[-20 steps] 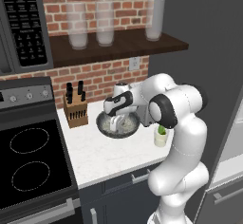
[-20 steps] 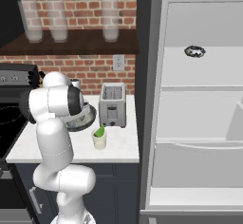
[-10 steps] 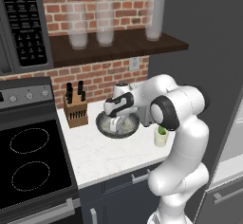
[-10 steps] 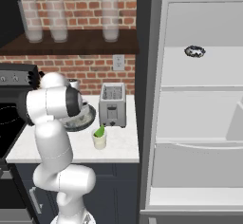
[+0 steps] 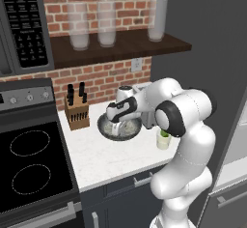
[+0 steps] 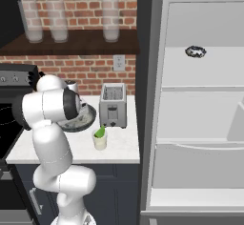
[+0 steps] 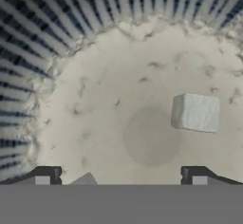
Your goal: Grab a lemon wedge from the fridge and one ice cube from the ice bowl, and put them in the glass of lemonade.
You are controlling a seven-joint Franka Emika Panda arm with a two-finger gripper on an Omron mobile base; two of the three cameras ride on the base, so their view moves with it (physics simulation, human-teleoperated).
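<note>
I am holding my hand (image 7: 118, 173) wide and empty inside the ice bowl (image 5: 119, 127), the ice cube (image 7: 195, 112) lying at two o'clock of my fingertips (image 7: 46, 174).

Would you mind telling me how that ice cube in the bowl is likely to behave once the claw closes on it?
The ice cube looks blocky with flat faces, so it probably won't roll. Sitting loose on the ice bowl's smooth floor, it may skid if nudged. It sits right of centre between the open claw tips, so one finger may push it first.

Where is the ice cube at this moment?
In the hand view, the ice cube lies on the speckled floor of the ice bowl, right of centre, above the gripper and its right fingertip.
</note>
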